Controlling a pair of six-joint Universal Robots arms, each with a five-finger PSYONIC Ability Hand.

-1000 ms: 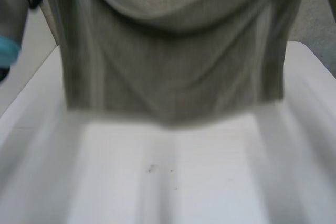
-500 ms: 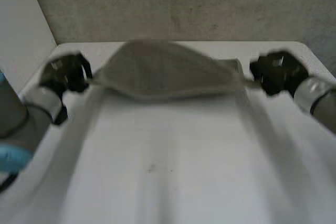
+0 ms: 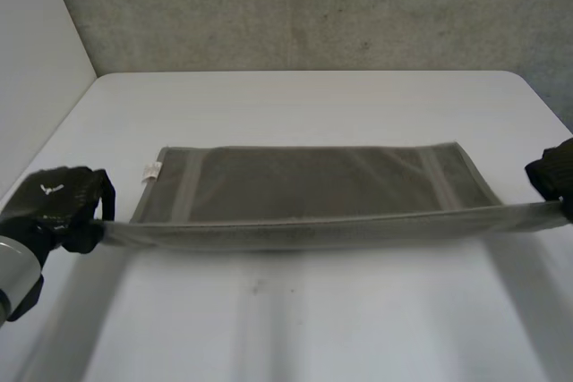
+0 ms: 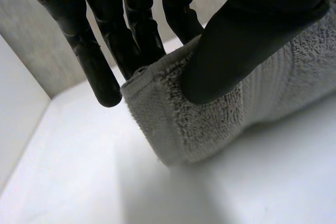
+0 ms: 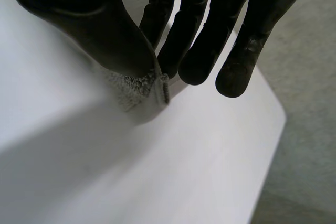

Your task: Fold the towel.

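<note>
Two near towel [image 3: 313,187] corners stay pinched, by left robot hand [image 3: 59,208] and right robot hand [image 3: 558,174]. Bunched far off before, it now lies spread, seemingly ready to fold.

Pinches the hemmed end of the grey towel [image 4: 184,124] with the left hand [image 4: 252,35] — thumb pressed into the looped pile on the near face, straight fingers [image 4: 94,56] behind the hem. Holds that end bunched over the white table [image 4: 79,182], cloth trailing off past the thumb — rough grey wall [image 4: 37,51] beyond the fingertips.
</note>
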